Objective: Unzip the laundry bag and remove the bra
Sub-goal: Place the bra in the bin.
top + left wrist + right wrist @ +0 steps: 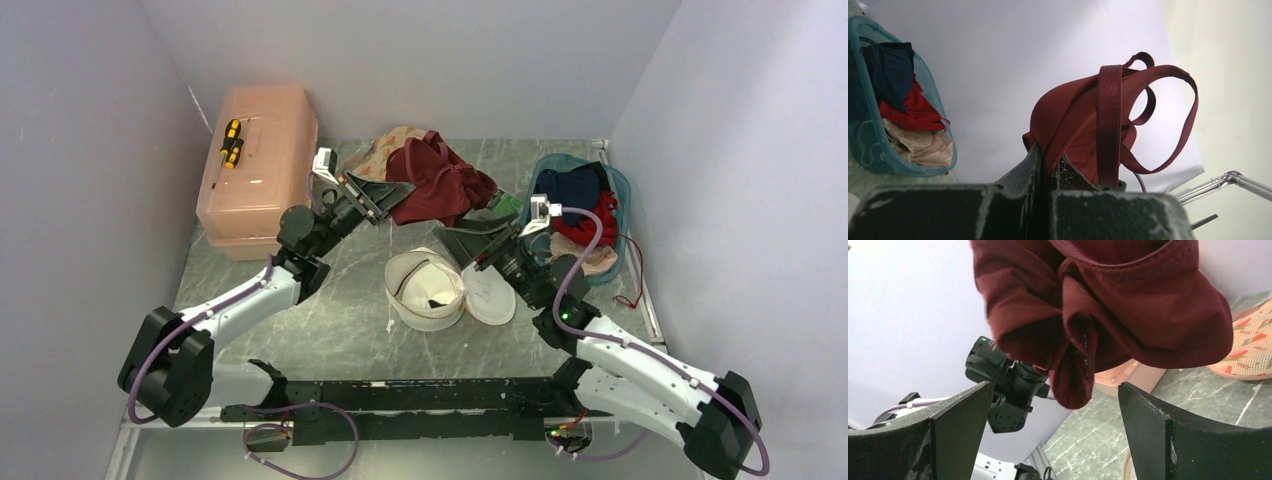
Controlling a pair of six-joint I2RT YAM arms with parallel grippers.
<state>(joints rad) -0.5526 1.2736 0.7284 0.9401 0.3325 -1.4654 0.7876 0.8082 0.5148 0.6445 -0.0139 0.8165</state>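
Bra (440,185) hangs clear of the surface (330,330), beyond the opened laundry bag (425,290) and its lid (490,295), clamped in the closed jaws of the left arm (250,295), while the jaws of the right arm (620,350) stand wide open just below the drooping fabric, holding nothing.

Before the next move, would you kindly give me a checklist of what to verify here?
1. The bag is unzipped, its lid flopped aside: ok.
2. The bra is fully out of the bag, hanging above the table: ok.
3. The left end effector is shut on the bra: ok.
4. The right end effector is open: ok.
5. The right end effector is clear of the hanging fabric: cannot tell; the bra hangs close in front of it.
6. There is bare table left of the bag for a set-down: ok.
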